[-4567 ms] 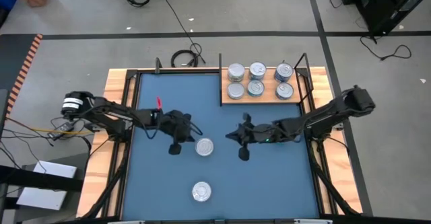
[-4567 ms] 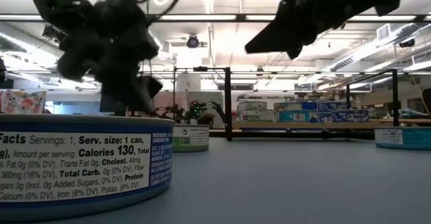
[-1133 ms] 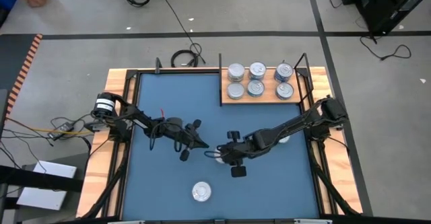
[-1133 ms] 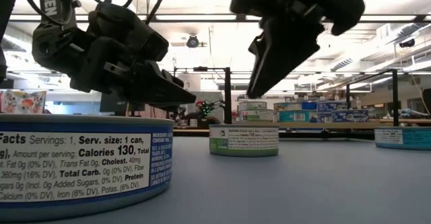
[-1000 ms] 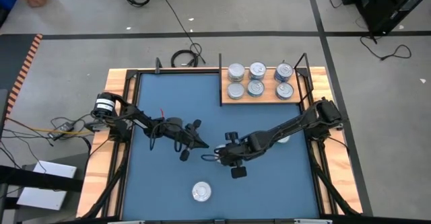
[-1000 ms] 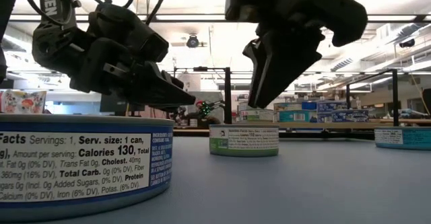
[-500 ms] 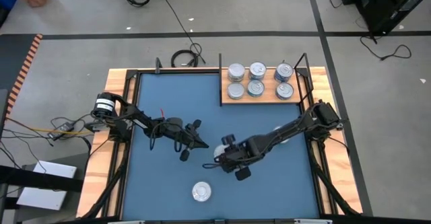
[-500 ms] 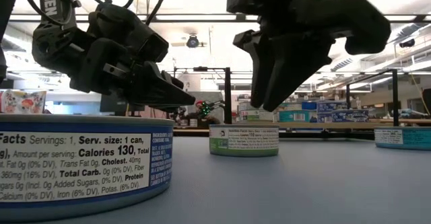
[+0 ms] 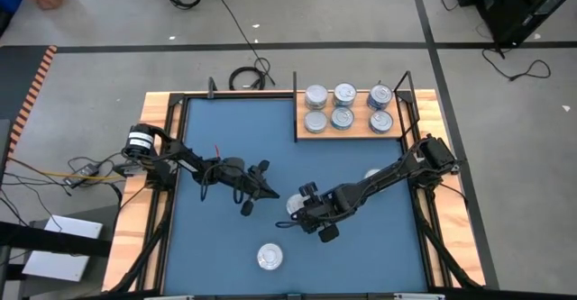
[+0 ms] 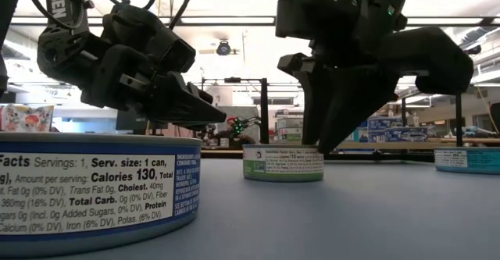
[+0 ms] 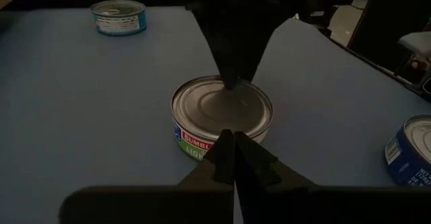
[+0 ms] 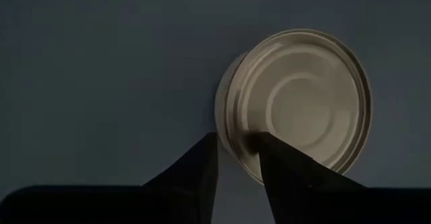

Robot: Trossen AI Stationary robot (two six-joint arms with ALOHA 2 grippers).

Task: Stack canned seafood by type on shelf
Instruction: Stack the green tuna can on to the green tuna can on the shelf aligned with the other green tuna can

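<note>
1. The R tool [image 12: 236,143] is down over the green-label tin [image 11: 222,113], near the middle of the blue mat [image 9: 216,246]. It is only a little open. One finger is on the shiny lid and one is outside the wall, so the rim sits btwn them. I think that's so it can pinch the edge and lift.
2. It doesn't look like the R tool has hold of the tin yet. The tin sits flat on the mat.
3. The L tool [image 11: 234,140] is shut tight w/ nothing in it. It hangs just beside the same tin, tip pointing at it. Maybe it's there to stop the tin sliding, or maybe it's just waiting.
4. The wooden shelf [image 9: 352,134] is at the far R corner of the worktop, well apart from this tin. The six tins on the shelf [image 9: 343,118] stand in 2 rows of 3.
5. Another loose tin [image 9: 270,258] sits near the front edge. I think its turn comes later.
6. Hard to see:
   - From above, the R tool covers most of the green-label tin.
   - A tin by the R arm [image 9: 372,174] peeks out, half hidden.
   - I can't read the shelf tins' labels, so can't tell which type goes where.
   - From the low view, dark tool bodies block the spot where finger meets rim.
</note>
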